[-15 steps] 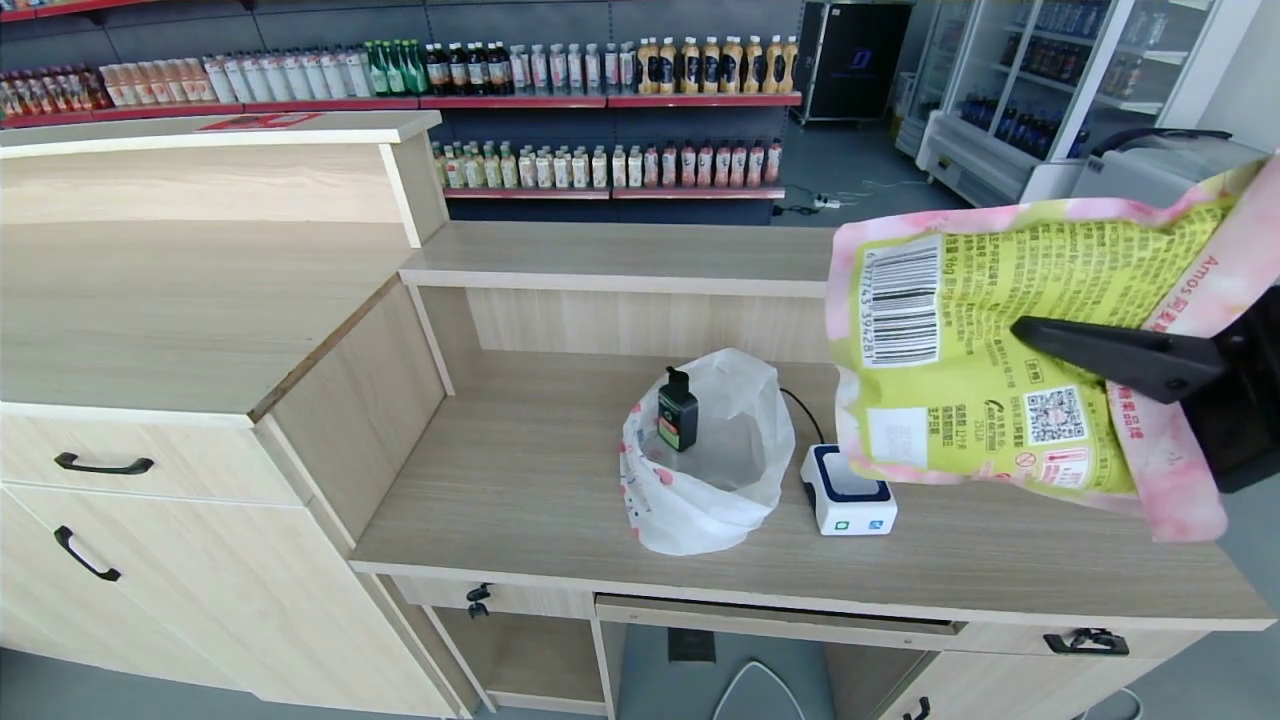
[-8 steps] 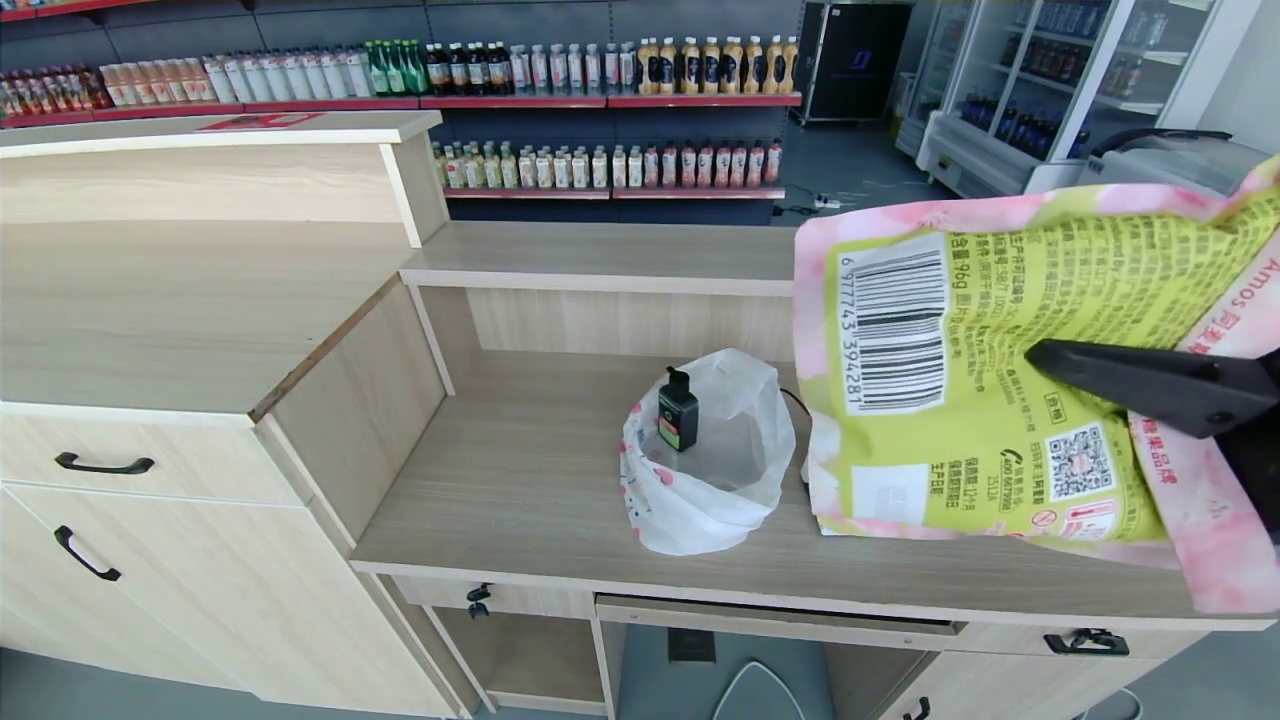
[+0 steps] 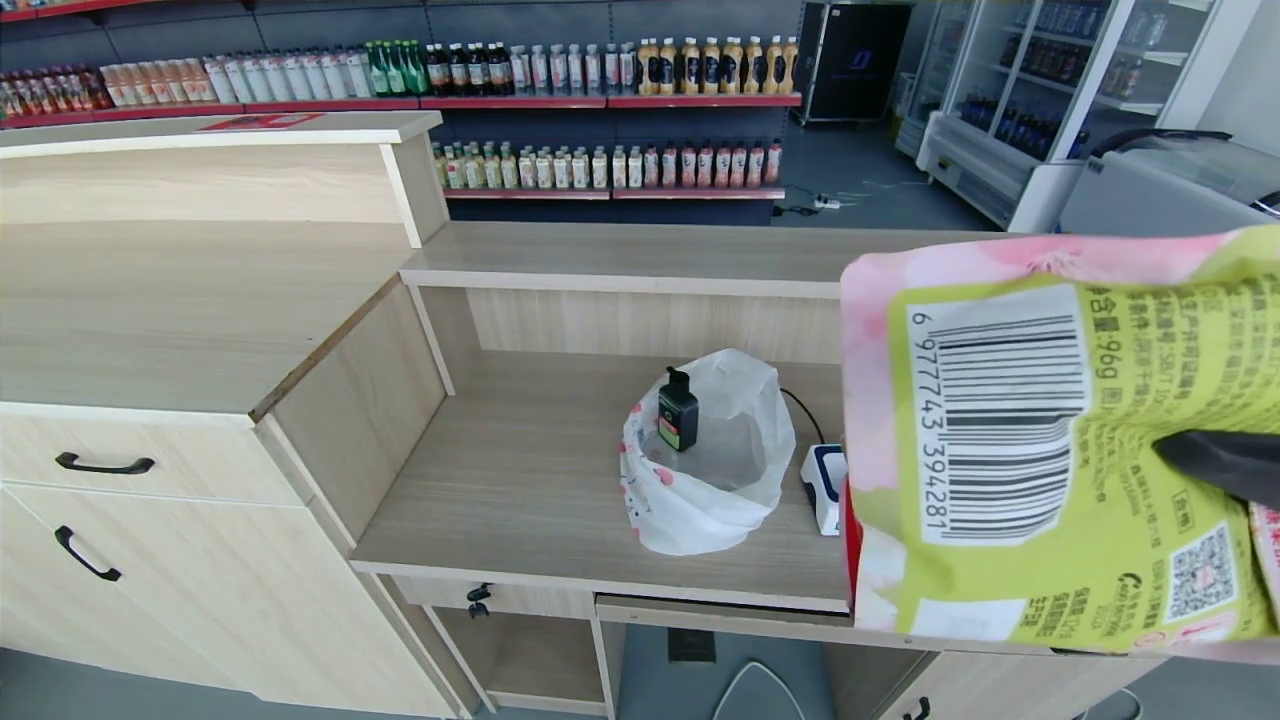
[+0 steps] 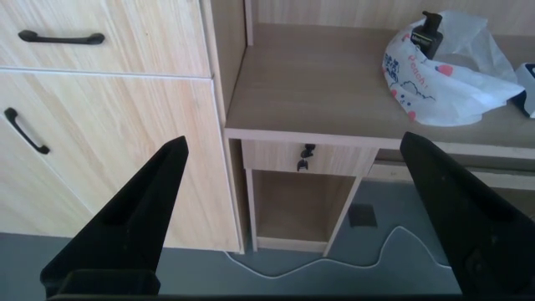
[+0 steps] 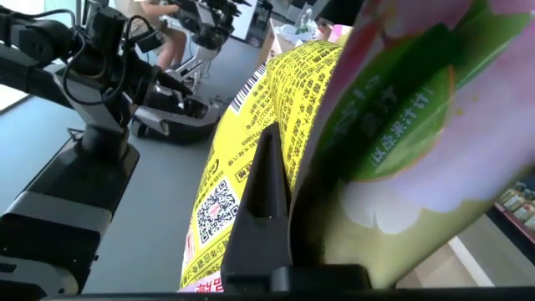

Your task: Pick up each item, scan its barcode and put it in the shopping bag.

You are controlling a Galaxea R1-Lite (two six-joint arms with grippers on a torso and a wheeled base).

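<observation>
Nearest the camera, above the front right edge of the desk [image 3: 520,480], the snack pouch [image 3: 1060,440] hangs in the air. The right gripper [image 3: 1200,462] has its jaws pinched on the pouch's printed back, just beside the barcode. Pouch looks light: soft crinkly film, likely slippery and floppy. Best held on a flat sealed margin, barcode left uncovered. Low off the front left corner, left gripper [image 4: 292,226], jaws wide, empty. Farther in, scanner [image 3: 826,487] sits mid-desk, just beside the shopping bag [image 3: 710,460], mouth open, dark bottle [image 3: 677,410] upright inside.
</observation>
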